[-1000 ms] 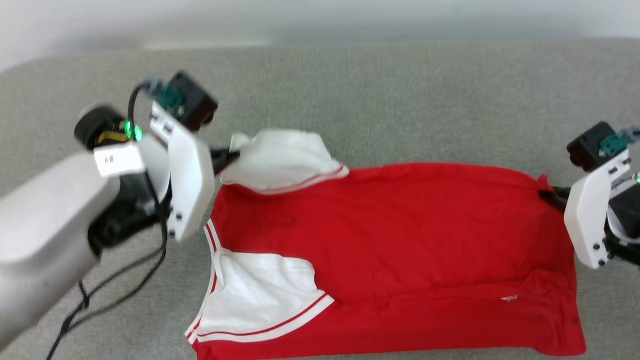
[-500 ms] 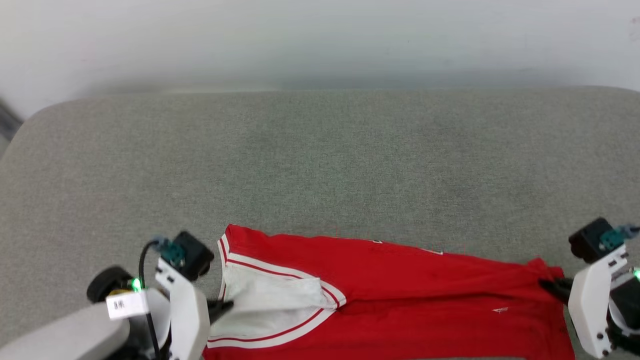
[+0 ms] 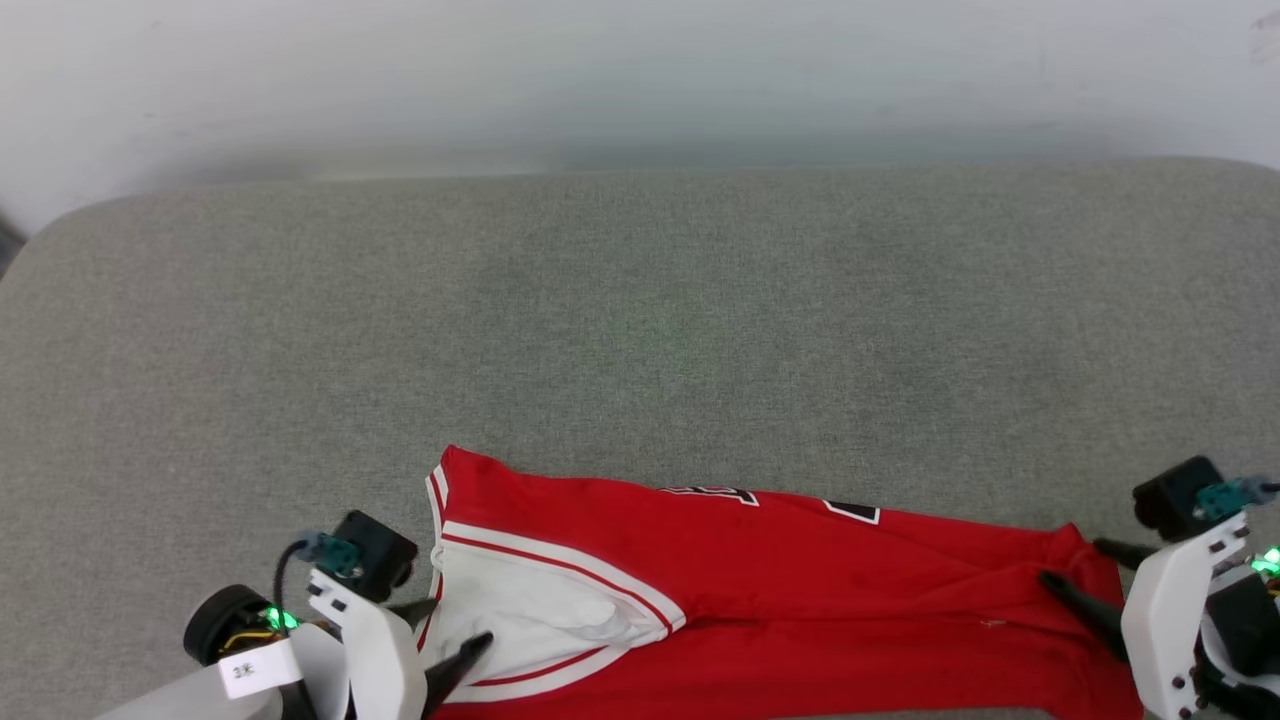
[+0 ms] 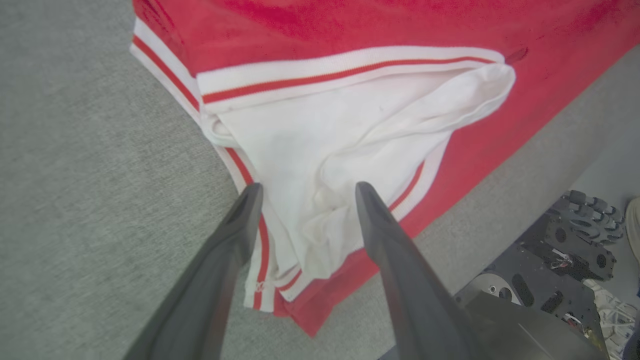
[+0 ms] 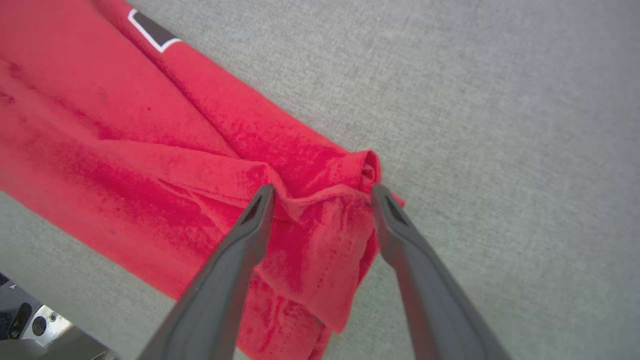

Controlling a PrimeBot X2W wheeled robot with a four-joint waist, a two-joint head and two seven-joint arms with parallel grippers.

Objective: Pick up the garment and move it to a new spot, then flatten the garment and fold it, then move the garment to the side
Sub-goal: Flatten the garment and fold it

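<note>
The garment (image 3: pixel 800 610) is a red jersey lying folded lengthwise along the near edge of the grey surface, with dark lettering peeking out at its far fold. Its white sleeve (image 4: pixel 350 130), with red-striped trim, lies crumpled at the left end. My left gripper (image 3: pixel 445 635) stands open, its tips (image 4: pixel 307 192) either side of the sleeve. At the right end my right gripper (image 3: pixel 1085 570) is open too, straddling the bunched red hem corner (image 5: pixel 325 220) without pinching it.
The grey fabric-covered surface (image 3: pixel 640 330) stretches wide beyond the garment to a pale wall. Its near edge runs just below the garment, and my dark base (image 4: pixel 550 280) shows beyond that edge in the left wrist view.
Both grippers were shut on the garment's left sleeve and right hem and have opened, letting go. The far half now lies folded over the near half. The head camera has tilted up.
</note>
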